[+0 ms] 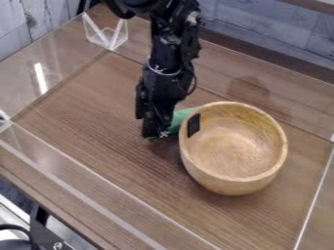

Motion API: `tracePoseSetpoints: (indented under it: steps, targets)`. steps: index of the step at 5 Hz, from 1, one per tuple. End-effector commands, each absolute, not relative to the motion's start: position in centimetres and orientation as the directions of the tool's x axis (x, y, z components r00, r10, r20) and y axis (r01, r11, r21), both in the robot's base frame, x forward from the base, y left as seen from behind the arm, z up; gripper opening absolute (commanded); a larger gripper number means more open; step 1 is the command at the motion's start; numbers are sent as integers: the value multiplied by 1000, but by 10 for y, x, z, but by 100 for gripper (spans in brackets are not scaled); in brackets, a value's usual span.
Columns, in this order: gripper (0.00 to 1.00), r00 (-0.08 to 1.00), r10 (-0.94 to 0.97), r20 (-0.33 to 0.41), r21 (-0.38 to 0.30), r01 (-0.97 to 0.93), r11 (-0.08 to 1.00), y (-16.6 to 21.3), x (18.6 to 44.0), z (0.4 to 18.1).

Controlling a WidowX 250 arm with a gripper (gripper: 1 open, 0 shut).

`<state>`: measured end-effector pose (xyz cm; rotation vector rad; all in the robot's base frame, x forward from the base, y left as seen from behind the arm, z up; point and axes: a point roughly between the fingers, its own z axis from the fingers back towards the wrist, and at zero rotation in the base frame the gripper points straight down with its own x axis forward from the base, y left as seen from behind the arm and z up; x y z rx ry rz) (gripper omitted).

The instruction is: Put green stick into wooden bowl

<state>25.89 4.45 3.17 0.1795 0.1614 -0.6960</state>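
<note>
You're looking at a dark wood-grain table [92, 127] with clear walls along its edges. The bowl [235, 148] sits on it toward the right, and the green stick [181, 119] lies just beside the bowl's left rim.

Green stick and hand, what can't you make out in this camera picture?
- Green stick: mostly hidden behind the hand; only one end shows beside the wooden bowl.
- Fingertips: too dark and small to separate, so the contact itself is unclear.
- Black mark on the bowl's rim: too small to identify.
</note>
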Motion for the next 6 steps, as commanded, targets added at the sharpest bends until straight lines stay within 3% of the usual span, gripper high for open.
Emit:
tracePoseSetpoints:
  steps: [1,6]
  targets:
    - [0,766,-619,-175,144,641,754,43,271,42]
    - [0,804,-570,-167,142,592,793,41,274,43]
